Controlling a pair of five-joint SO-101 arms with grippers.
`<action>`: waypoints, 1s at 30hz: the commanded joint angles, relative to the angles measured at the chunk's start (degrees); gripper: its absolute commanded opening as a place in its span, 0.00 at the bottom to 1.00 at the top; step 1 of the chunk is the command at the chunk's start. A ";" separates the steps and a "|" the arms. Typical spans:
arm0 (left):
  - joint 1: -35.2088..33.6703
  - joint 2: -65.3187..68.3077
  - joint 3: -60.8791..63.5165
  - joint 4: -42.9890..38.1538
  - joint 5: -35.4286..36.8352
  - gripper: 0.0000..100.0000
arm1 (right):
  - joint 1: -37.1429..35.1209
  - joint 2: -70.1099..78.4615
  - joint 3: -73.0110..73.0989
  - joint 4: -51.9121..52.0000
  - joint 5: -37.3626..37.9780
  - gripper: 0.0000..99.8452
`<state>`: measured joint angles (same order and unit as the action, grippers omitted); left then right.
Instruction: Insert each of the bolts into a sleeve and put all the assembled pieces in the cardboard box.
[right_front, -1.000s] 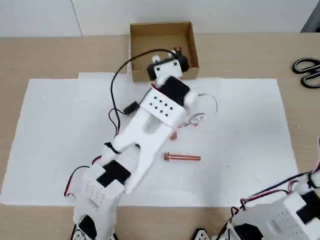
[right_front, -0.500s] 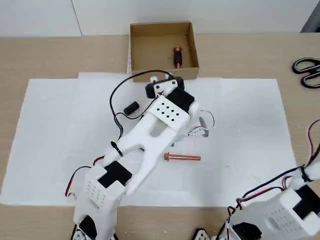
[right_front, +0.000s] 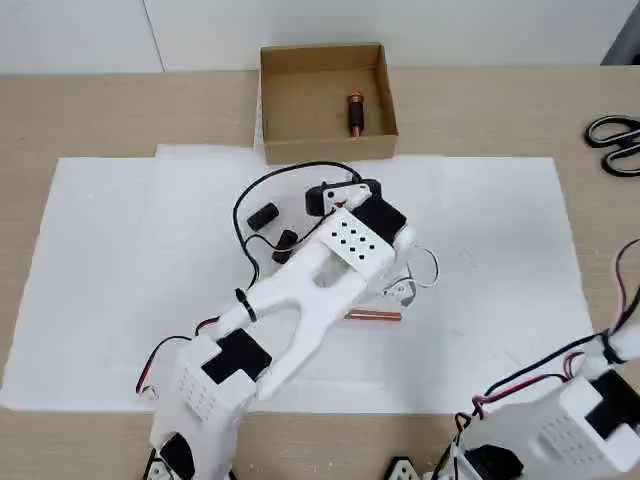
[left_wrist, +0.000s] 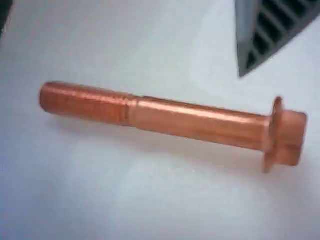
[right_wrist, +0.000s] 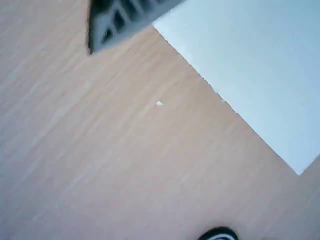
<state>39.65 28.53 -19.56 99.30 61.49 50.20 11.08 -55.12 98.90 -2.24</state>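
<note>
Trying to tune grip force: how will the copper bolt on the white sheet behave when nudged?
The bolt lies flat on a round shaft, so it will probably roll, curving around its wider flanged head. It looks like solid metal: likely stiff and heavy for its size.

**Bare wood and a corner of white paper**

A pale wooden table (right_wrist: 90, 170) with fine grain takes up most of the view. A white paper sheet (right_wrist: 250, 65) lies flat on it, with one straight edge and a corner showing. A tiny white speck (right_wrist: 159, 103) sits on the wood just beside that edge. A grey ribbed part of the right gripper (right_wrist: 122, 20) hangs over the wood near the paper. A dark rounded thing (right_wrist: 217, 234), too cut off to identify, lies apart from the paper.
</note>
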 joint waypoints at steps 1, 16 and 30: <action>0.26 -0.26 2.07 1.05 0.35 0.29 | -0.57 -1.36 0.00 0.48 0.18 0.16; 0.00 1.58 4.44 -4.31 4.92 0.29 | -0.57 -1.19 0.09 0.57 0.18 0.16; -0.09 9.49 0.92 -4.13 6.59 0.29 | -0.57 -1.10 0.09 0.48 0.18 0.16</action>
<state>39.47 36.88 -18.42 95.43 68.00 50.20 11.08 -55.12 98.90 -2.24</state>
